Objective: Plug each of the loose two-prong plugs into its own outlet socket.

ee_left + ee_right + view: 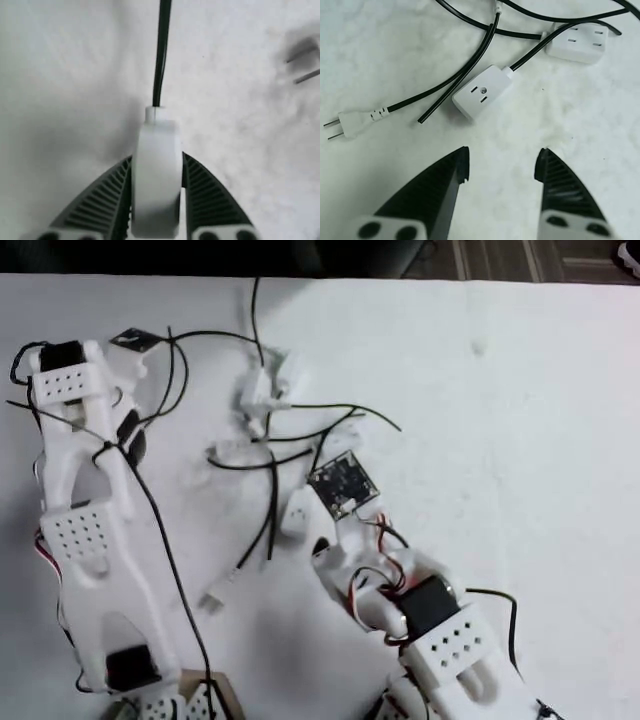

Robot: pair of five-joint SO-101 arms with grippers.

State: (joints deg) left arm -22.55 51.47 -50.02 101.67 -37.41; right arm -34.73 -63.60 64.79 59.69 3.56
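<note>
1. Left gripper (156, 161), jaws pinching a white connector (156, 200) by its flanks; its black cord (161, 55) runs off across the worktop (60, 75); the mating end is hidden, so whether it faces the right way cannot be told; a pull from the trailing cord could twist it in the grip.
2. Right gripper (502, 152), jaws spread and holding nothing, hangs over bare worktop just short of the single outlet (482, 91); a careless descent could nudge the outlet rather than steady it.
3. The single outlet lies loose, slots showing, its lead running back toward the other cables; unanchored, it would likely skid away from any plug pushed in one-handed.
4. Off to one side, a loose plug (350, 124) lies flat, prongs pointing away from the outlet; pinched off-centre, it might arrive tilted and miss the slots.
5. Farthest, a double outlet (580, 41) sits among tangled cords (492, 32); lifting one lead may drag its neighbours and shift every target.
</note>
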